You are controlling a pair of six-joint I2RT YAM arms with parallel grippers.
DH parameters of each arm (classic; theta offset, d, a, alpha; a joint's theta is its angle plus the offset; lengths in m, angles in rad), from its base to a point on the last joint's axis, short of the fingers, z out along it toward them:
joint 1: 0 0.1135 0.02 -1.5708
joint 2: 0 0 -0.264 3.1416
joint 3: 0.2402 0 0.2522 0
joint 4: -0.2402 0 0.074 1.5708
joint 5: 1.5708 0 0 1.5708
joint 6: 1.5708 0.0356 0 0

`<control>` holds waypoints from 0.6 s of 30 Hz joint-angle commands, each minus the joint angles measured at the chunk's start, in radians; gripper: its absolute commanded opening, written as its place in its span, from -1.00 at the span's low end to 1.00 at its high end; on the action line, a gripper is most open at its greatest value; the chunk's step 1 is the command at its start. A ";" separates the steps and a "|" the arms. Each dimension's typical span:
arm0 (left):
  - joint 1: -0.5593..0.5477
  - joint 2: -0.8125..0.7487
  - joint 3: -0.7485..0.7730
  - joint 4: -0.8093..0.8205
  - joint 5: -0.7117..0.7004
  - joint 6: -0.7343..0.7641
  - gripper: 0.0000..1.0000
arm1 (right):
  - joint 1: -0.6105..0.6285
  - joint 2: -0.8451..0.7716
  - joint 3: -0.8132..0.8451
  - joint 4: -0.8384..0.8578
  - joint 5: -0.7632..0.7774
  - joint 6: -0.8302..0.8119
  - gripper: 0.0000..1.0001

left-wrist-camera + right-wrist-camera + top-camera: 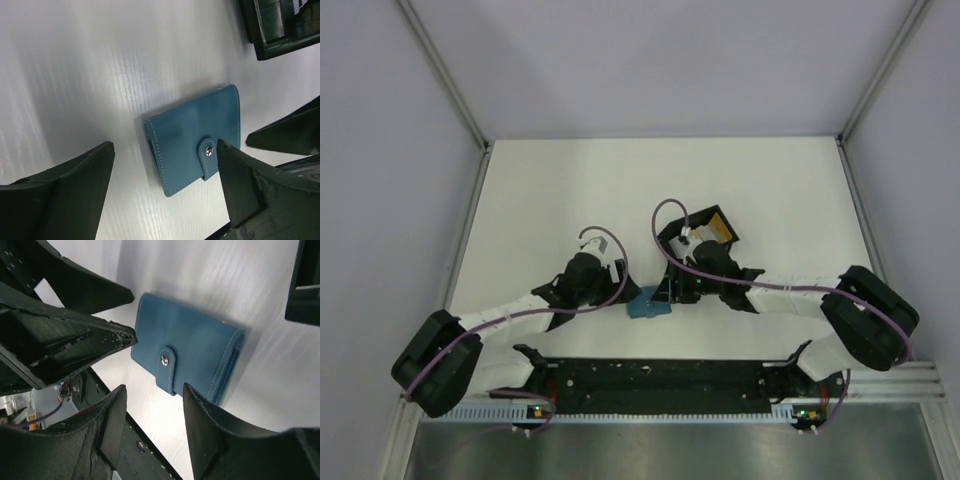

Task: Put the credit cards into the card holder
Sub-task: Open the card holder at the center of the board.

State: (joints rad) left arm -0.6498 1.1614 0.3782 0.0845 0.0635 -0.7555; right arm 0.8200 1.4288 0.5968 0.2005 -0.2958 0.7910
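Two arms lean in, wrists nearly meeting.
The left arm (510, 315) reaches from the left and the right arm (790, 298) from the right, both bent low. The left gripper (164, 146) is spread wide. The right gripper (152, 390) has a narrower gap. Both point downward, tips close together.

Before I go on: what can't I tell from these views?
Cards: in the top view the right arm covers part of the tray, so the count is unclear.
Wallet contents: it is snapped shut in both wrist views, so the inside is hidden.
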 commanded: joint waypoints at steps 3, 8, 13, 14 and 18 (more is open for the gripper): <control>0.003 0.076 -0.022 0.095 0.053 -0.013 0.44 | 0.013 0.097 -0.040 0.247 -0.109 0.100 -0.05; 0.003 0.150 -0.041 0.124 0.102 -0.021 -0.26 | 0.013 0.182 -0.052 0.318 -0.120 0.154 -0.06; -0.001 0.190 -0.065 0.142 0.125 -0.041 -0.56 | 0.013 0.202 -0.043 0.241 -0.097 0.172 -0.07; -0.002 0.195 -0.076 0.152 0.125 -0.047 -0.58 | 0.014 0.205 -0.045 0.237 -0.098 0.181 -0.07; -0.004 0.215 -0.097 0.167 0.102 -0.079 -0.88 | 0.031 0.179 -0.049 0.179 -0.063 0.179 -0.08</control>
State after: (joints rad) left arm -0.6422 1.3270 0.3347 0.3069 0.1589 -0.8108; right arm 0.8227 1.6127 0.5476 0.4374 -0.4068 0.9665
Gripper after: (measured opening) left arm 0.147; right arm 0.462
